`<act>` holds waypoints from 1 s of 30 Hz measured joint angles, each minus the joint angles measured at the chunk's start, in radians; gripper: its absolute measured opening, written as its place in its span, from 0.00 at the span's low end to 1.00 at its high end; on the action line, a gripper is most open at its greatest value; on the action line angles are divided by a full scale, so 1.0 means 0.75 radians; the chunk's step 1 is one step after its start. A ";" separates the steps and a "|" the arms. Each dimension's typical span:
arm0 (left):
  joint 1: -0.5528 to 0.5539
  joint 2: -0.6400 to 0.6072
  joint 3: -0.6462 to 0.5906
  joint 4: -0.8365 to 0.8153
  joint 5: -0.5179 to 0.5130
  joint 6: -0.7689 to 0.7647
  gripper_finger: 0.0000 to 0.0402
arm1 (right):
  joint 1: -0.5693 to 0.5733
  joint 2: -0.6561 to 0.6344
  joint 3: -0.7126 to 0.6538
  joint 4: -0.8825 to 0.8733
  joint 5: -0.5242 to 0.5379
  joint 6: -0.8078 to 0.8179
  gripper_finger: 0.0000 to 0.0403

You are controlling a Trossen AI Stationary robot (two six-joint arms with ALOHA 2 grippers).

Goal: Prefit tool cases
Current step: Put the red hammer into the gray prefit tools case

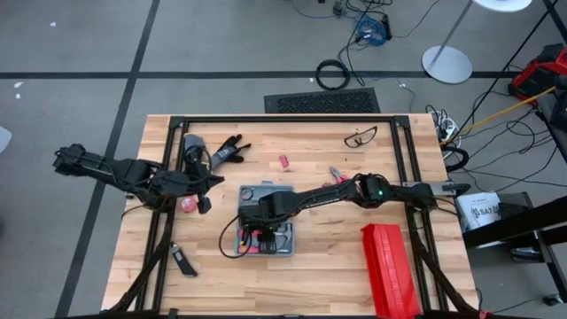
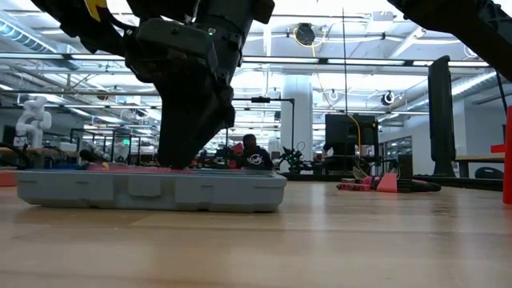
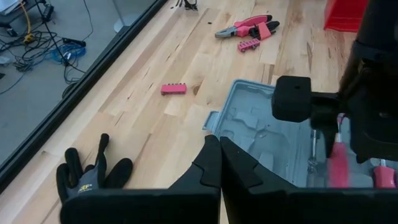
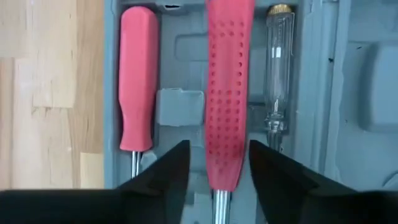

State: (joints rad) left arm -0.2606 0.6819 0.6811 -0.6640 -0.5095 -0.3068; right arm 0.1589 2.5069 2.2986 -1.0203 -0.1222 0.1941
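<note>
Wood-plank counter [image 1: 354, 177], grey floor w/ cables around. Tool case [image 2: 152, 190] lies open mid-counter. My right hand [image 4: 214, 168] over it, fingers apart astride red dotted handle [image 4: 227, 93], not gripping. Left hand [image 3: 219, 165] closed, empty.

Left gripper [image 3: 219, 163] sits with its fingers pressed together, high over the table [image 3: 149, 118]. Ahead lies the open case [image 3: 261, 134], the right arm [image 3: 367, 93] planted over it. A glove [image 3: 87, 177] rests beside the fingers; pliers [image 3: 247, 28] and a pink bit holder [image 3: 173, 89] lie farther off.
</note>
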 joint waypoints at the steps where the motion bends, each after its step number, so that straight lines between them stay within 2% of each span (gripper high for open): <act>1: -0.005 0.000 0.000 0.000 0.000 0.000 0.00 | 0.000 0.000 0.000 0.000 0.000 0.004 0.43; 5: -0.019 0.000 0.000 0.000 -0.001 -0.003 0.00 | 0.000 0.000 0.002 -0.003 0.000 0.005 0.47; 9: -0.022 0.001 -0.001 0.000 0.000 -0.003 0.00 | 0.000 0.000 0.068 -0.054 0.032 -0.003 0.41; 12: -0.022 0.002 -0.001 0.000 -0.001 -0.004 0.00 | 0.000 -0.021 0.069 -0.032 0.118 -0.039 0.30; 14: -0.022 0.002 -0.001 -0.001 0.000 -0.004 0.00 | 0.000 -0.022 0.069 0.005 0.160 -0.056 0.19; 16: -0.022 0.003 -0.001 -0.001 -0.001 -0.004 0.00 | 0.000 -0.013 0.070 0.027 0.161 -0.090 0.06; 17: -0.022 0.003 -0.001 -0.001 0.000 -0.004 0.00 | 0.001 -0.005 0.070 0.044 0.155 -0.106 0.03; 24: -0.022 0.005 -0.001 -0.007 0.000 -0.004 0.00 | 0.010 0.062 0.069 0.073 0.086 -0.062 0.00; 30: -0.022 0.014 -0.001 -0.006 0.000 -0.004 0.00 | 0.009 0.079 0.071 0.081 0.089 -0.055 0.00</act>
State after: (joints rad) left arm -0.2771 0.6921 0.6807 -0.6685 -0.5095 -0.3099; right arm 0.1654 2.5663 2.3516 -0.9598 -0.0556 0.1527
